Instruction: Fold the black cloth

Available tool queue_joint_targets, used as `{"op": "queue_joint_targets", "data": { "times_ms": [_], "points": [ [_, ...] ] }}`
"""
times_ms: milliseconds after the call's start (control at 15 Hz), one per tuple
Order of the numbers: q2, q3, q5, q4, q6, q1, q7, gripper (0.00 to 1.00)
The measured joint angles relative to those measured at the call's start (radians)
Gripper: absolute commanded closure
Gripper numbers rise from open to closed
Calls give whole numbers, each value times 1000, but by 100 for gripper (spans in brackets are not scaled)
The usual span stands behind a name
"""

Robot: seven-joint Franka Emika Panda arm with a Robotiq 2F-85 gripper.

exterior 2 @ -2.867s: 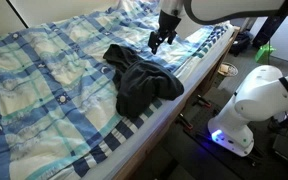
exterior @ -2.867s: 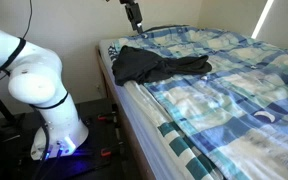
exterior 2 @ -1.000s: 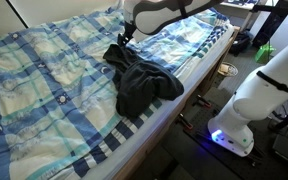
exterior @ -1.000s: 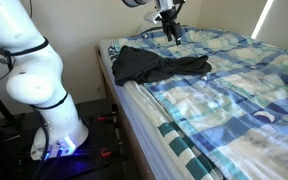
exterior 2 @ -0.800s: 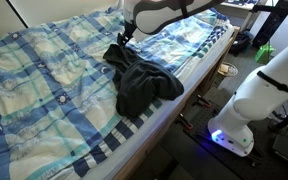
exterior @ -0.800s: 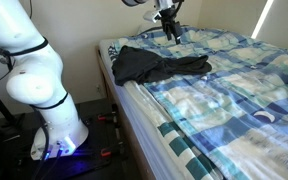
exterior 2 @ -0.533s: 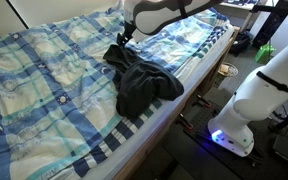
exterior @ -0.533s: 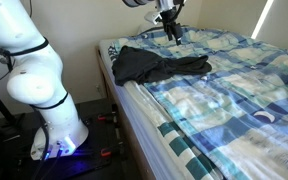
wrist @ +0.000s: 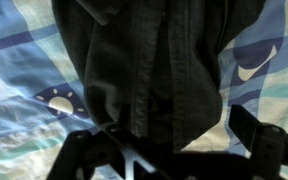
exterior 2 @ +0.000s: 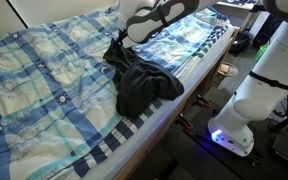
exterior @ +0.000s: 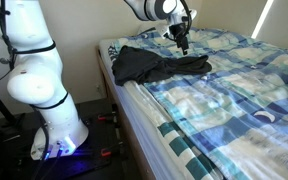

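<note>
The black cloth (exterior: 152, 65) lies crumpled near the bed's corner and shows in both exterior views (exterior 2: 141, 82). In the wrist view it (wrist: 154, 60) fills the middle of the picture. My gripper (exterior: 183, 42) hangs just above the cloth's far end, also seen in an exterior view (exterior 2: 118, 46). In the wrist view the gripper (wrist: 174, 145) is open, with one dark finger on each side of the cloth. It holds nothing.
The bed carries a blue and white checked sheet (exterior: 234, 100) with a striped edge (exterior 2: 134, 135). A wall stands behind the bed. The robot's white base (exterior: 46, 95) stands on the floor beside the bed (exterior 2: 246, 110).
The arm has swung across and lowered, so the gripper now sits closer to the cloth's far end. The cloth has not moved.
</note>
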Motion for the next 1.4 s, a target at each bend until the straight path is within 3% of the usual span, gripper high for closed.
{"op": "queue_joint_targets", "data": {
  "times_ms": [333,800,867,933,1400],
  "points": [
    [148,-94,-141,147,-50,64,197,0],
    [305,-149,-141,289,-159,131,208,0],
    [320,-155,-139,296,-164,136,208,25],
    [333,-161,-136,300,-166,139,208,26],
    [352,-194,-116,307,-166,148,214,80]
  ]
}}
